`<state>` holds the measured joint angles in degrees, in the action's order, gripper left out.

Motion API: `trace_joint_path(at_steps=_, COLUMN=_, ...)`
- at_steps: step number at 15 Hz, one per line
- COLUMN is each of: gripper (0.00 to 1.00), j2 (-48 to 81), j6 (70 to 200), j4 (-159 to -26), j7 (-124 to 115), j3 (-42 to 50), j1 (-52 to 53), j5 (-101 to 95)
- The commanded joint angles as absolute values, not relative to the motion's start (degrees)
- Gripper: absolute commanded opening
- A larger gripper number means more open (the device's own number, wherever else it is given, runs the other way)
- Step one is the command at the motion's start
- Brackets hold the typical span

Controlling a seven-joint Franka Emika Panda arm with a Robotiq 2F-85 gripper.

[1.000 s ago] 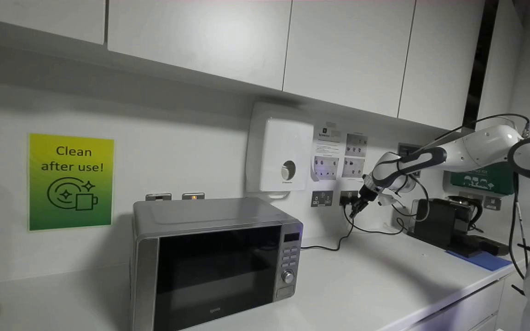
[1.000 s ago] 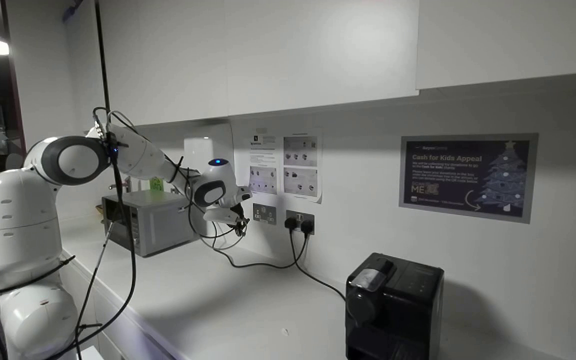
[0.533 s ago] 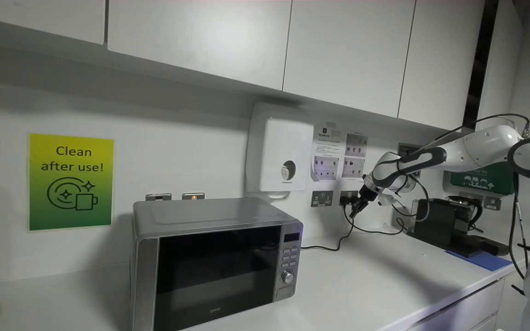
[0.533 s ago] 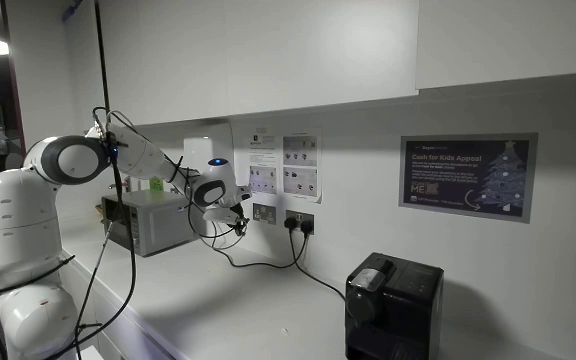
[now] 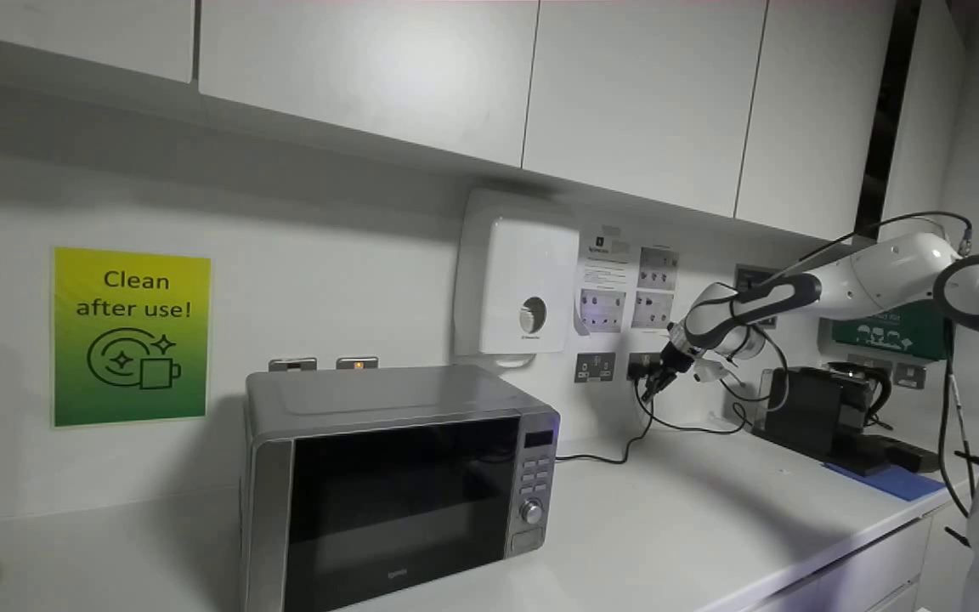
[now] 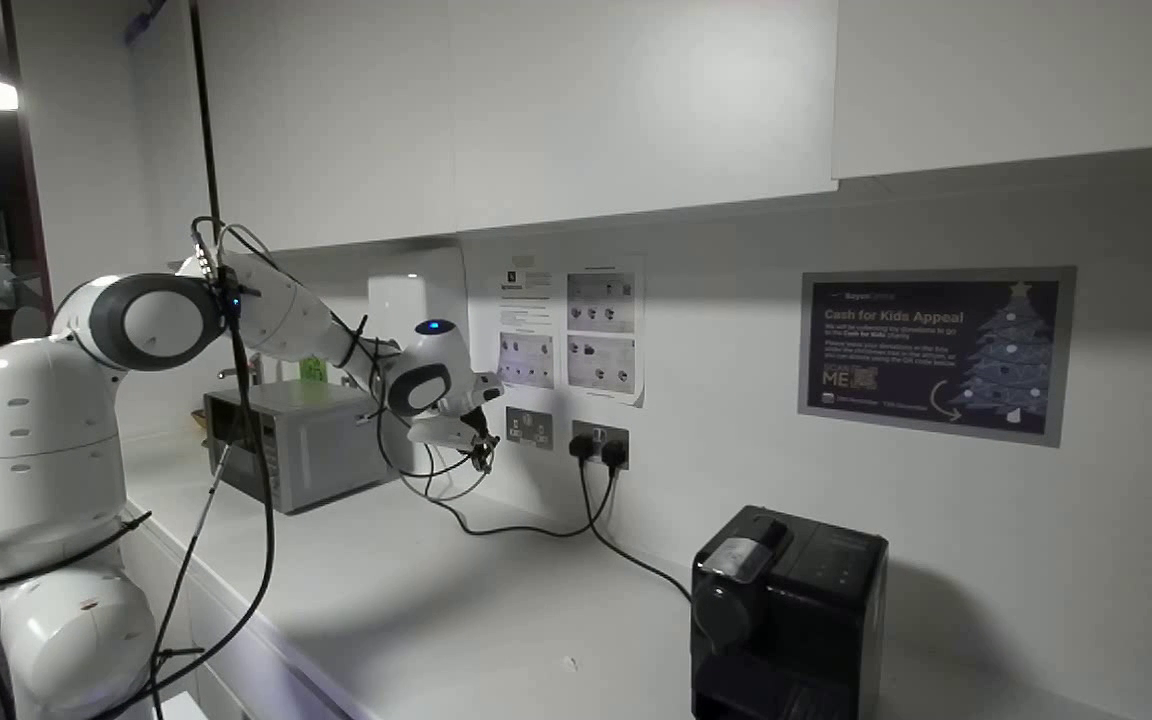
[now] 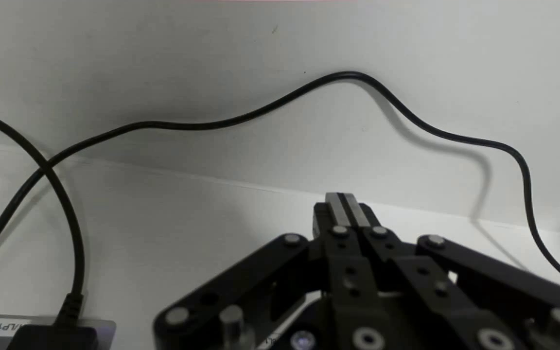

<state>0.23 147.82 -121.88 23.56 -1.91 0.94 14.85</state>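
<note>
Plainly holds the jaws pressed together above the desk. Closest by, has a black cable curving past at a gap, then a second cable crossing it and leading into a black plug in a socket plate on the white wall. Farther out, has a grey microwave to one side and a black coffee machine to the other.

The fingers look matt, with smooth metallic tips. The cord looks smooth and rubbery. The microwave pairs satin metal with a glossy door; the surface is smooth, satiny.
</note>
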Motion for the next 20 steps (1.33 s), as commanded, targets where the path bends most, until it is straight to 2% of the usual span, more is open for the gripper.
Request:
trace_joint_path(at_steps=1, gripper=0.00, j2=2.32, j6=151.65, j4=-120.13, j7=23.43, j3=-2.35, j1=1.50, j5=16.26)
trace_joint_path(at_steps=20, gripper=0.00, j2=13.47, j6=158.06, j4=-105.38, j7=14.55, j3=-5.08, j1=1.30, j5=13.49)
